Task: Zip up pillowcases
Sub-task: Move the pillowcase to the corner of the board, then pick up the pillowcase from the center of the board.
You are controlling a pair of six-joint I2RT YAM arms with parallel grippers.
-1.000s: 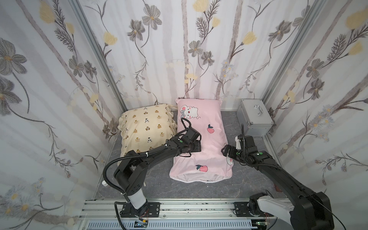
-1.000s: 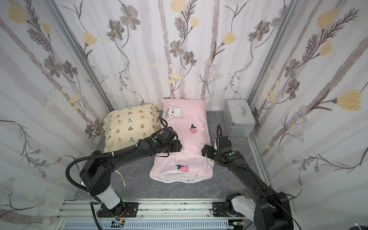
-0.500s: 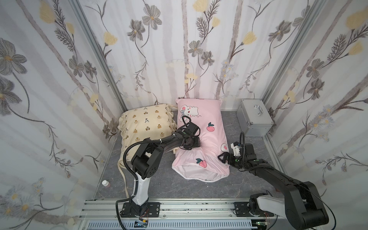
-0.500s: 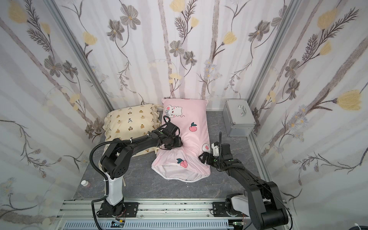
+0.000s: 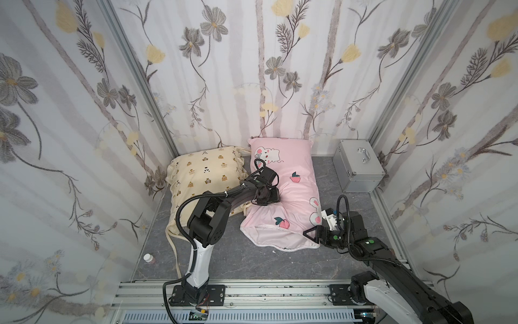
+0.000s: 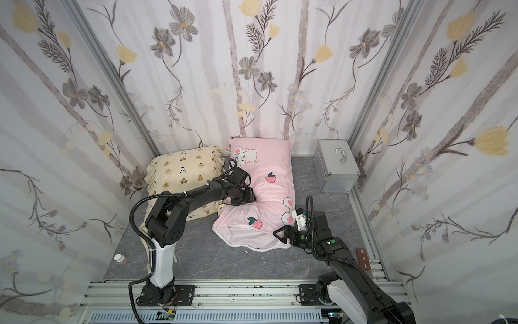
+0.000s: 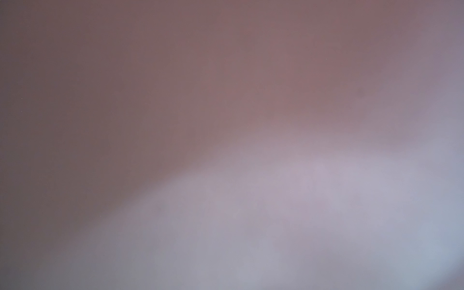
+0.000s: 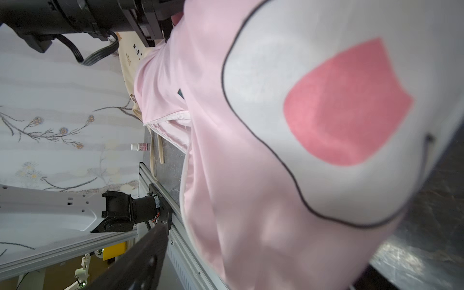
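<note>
The pink pillowcase point(image 5: 297, 193) is lying on the table point(image 5: 252, 266), long axis running from the back wall point(image 5: 280, 84) toward the rail point(image 5: 280, 289), unzipped end point(image 5: 277, 238) facing the rail. The right claw point(image 5: 311, 233) is sitting nearest that end's corner, jaws spread around fabric. The left claw point(image 5: 269, 196) is pressing mid-pillow; whether spread or pinching, I cannot tell.

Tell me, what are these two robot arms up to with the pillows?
Both arms are working on the pink pillowcase, which is to be zipped shut. The left gripper presses down into its middle, denting it. The right gripper has its jaws spread around the near corner on its own side, by the open end, where white lining shows, so it is not zipped yet. The cream pillowcase lies beside it with no gripper on it.
</note>
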